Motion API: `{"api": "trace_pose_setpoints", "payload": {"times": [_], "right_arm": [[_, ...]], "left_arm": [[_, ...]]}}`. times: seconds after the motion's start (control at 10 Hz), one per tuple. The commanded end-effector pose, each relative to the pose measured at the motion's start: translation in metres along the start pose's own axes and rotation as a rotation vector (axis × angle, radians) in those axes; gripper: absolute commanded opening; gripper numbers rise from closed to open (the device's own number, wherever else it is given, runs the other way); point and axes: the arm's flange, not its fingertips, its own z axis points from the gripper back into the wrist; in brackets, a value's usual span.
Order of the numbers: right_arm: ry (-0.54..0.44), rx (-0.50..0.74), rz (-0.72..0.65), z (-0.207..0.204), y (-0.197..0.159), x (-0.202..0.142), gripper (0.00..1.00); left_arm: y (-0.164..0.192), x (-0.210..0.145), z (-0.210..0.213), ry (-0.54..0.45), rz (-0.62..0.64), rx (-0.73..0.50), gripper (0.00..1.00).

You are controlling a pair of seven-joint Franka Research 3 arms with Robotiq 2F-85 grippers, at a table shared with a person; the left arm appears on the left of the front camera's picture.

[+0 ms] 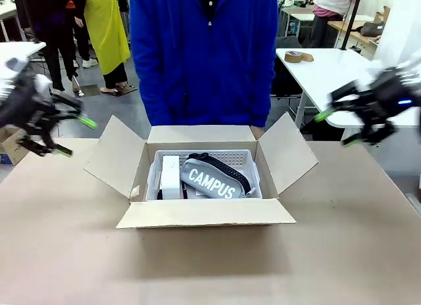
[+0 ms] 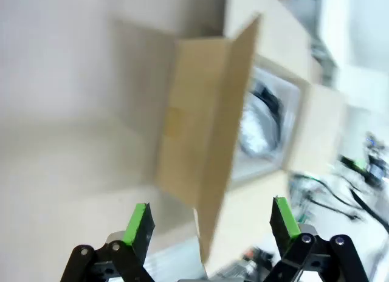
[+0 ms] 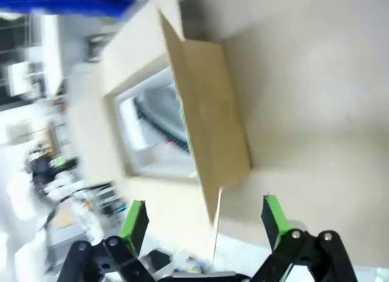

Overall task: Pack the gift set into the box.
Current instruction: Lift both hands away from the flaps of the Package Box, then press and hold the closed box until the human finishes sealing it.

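Tabletop [image 1: 197,265] runs bare up to the box [image 1: 204,213], which sits low between the two end effectors with all four flaps splayed. Inside rests the basket [image 1: 230,157], holding the pouch [image 1: 214,177] and, just beside it, the white box [image 1: 170,175] — so the packing itself looks done. Beyond the left flap [image 1: 115,157] hangs the left end effector [image 1: 77,138], and beyond the right flap [image 1: 289,154] the right end effector [image 1: 337,129]. Both are blurred, spread wide and empty. Drawing back is probably the step in hand — each end effector is moving outward and leaving its flap open, clear of the person [image 1: 204,55] behind.
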Motion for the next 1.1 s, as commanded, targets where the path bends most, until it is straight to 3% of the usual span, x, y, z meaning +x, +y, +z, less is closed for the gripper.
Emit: {"api": "trace_pose_setpoints", "payload": {"times": [0.0,0.1,0.2,0.3,0.4,1.0], "right_arm": [[0.234,0.325,-0.206,0.037,-0.102,0.031,1.0],[0.218,0.45,-0.292,0.034,-0.145,0.03,1.0],[0.196,0.483,-0.377,0.022,-0.177,0.03,1.0],[0.146,0.42,-0.468,0.008,-0.191,0.032,1.0],[0.149,0.417,-0.238,0.055,-0.158,-0.005,1.0],[0.149,0.417,-0.238,0.055,-0.158,-0.005,1.0]], "left_arm": [[0.075,0.022,0.005,0.259,0.098,-0.447,1.0],[0.104,0.037,-0.003,0.309,0.166,-0.582,1.0],[0.13,0.057,-0.013,0.351,0.302,-0.637,1.0],[0.141,0.075,-0.021,0.377,0.474,-0.569,1.0],[0.11,0.008,0.016,0.151,0.103,-0.472,1.0],[0.11,0.008,0.016,0.151,0.103,-0.472,1.0]]}}
